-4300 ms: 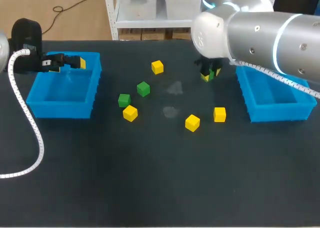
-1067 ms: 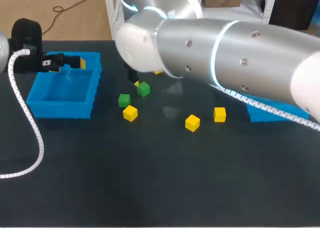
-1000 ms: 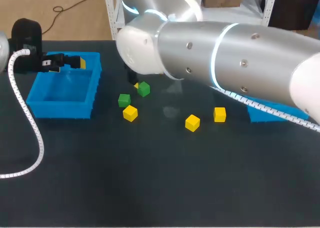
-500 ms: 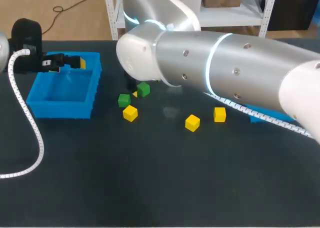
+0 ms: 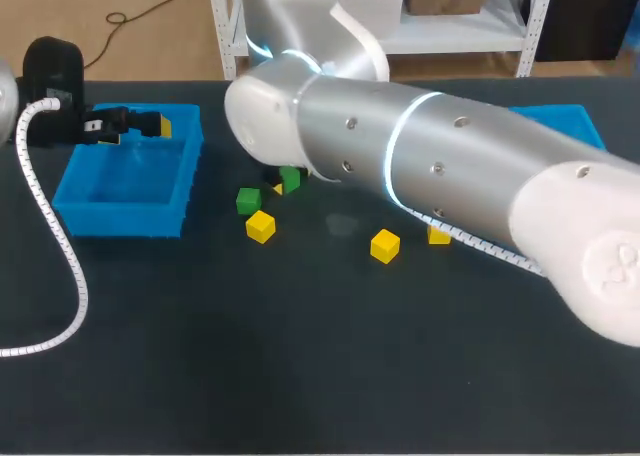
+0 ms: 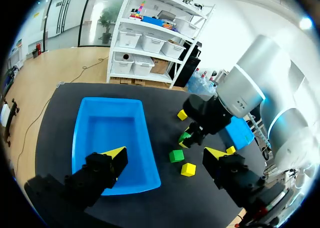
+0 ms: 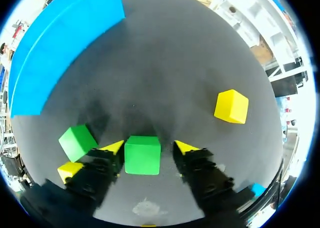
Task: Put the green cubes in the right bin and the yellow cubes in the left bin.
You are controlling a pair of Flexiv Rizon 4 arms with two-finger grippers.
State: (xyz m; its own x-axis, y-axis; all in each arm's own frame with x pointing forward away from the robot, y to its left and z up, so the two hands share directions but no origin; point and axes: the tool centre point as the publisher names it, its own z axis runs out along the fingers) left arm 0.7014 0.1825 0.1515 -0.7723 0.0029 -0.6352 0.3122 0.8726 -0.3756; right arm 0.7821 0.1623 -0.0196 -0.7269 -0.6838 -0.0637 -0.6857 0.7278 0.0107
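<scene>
- Right gripper: open, set down astride a green cube, one yellow-tipped finger at either side, with a gap showing on at least one side; nothing clamped.
- Same green cube in the head view: on the table, half tucked under the right arm, which reaches past the middle toward the left bin.
- Second green cube: just beside the first, on the left bin's side, apart from it.
- Yellow cube: near the second green cube, on the robot's side.
- Another yellow cube and a third yellow cube: farther right on the table, the third partly covered by the right arm.
- Fourth yellow cube: ahead of the right gripper and off to one side, well apart from the rest.
- Left gripper: spread wide, empty, hanging above the left bin, near its far rim.
- Right bin: only a strip visible behind the right arm.
</scene>
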